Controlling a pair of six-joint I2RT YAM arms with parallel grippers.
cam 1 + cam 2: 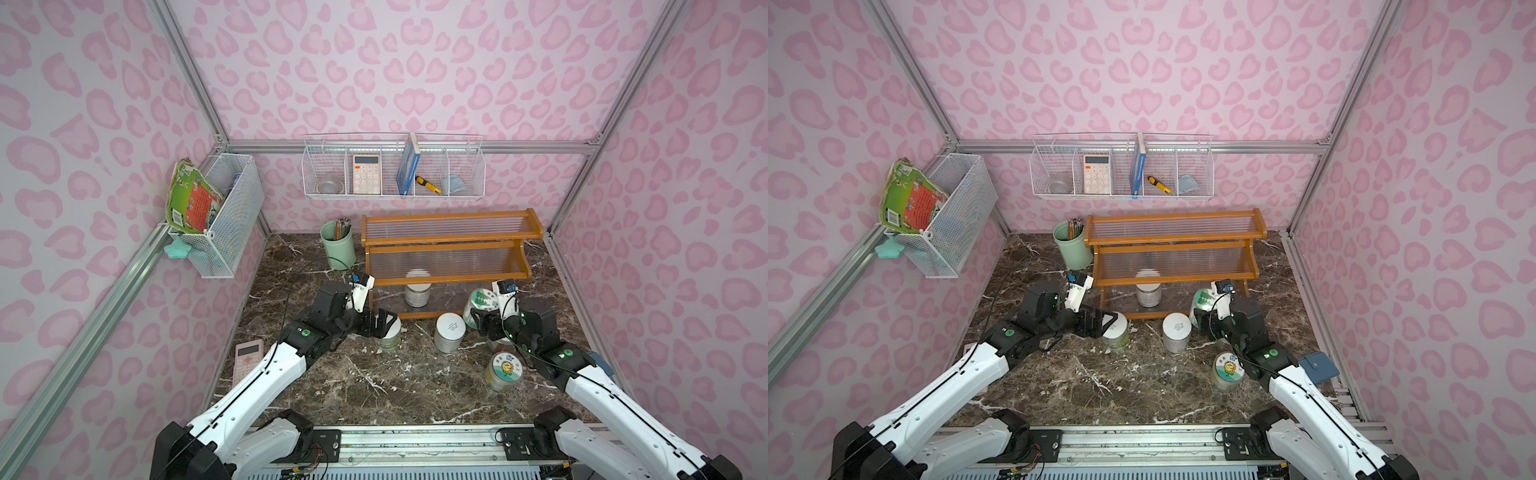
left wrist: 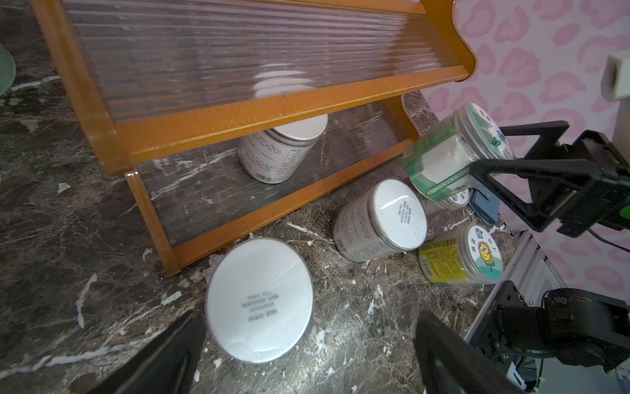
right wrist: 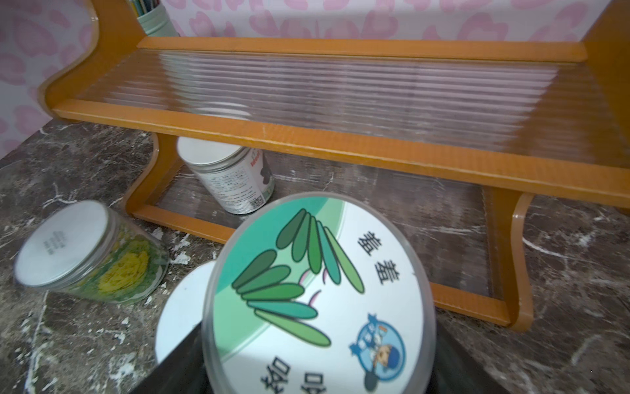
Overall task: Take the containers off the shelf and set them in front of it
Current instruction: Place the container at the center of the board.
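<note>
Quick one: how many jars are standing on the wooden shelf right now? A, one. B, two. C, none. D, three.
A: only the white-lidded jar stands on the shelf, on its bottom tier; the leaf-lid jar is held by the right gripper, off the tiers.

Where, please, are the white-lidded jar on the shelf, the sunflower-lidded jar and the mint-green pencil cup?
white-lidded jar [image 1: 417, 296]: a top view, labelled side
sunflower-lidded jar [image 1: 503, 366]: a top view, lid centre
mint-green pencil cup [image 1: 338, 249]: a top view, outer wall

Pink spotted walls [image 1: 415, 62] (3 visible) enclose a dark marble tabletop [image 1: 395, 386].
</note>
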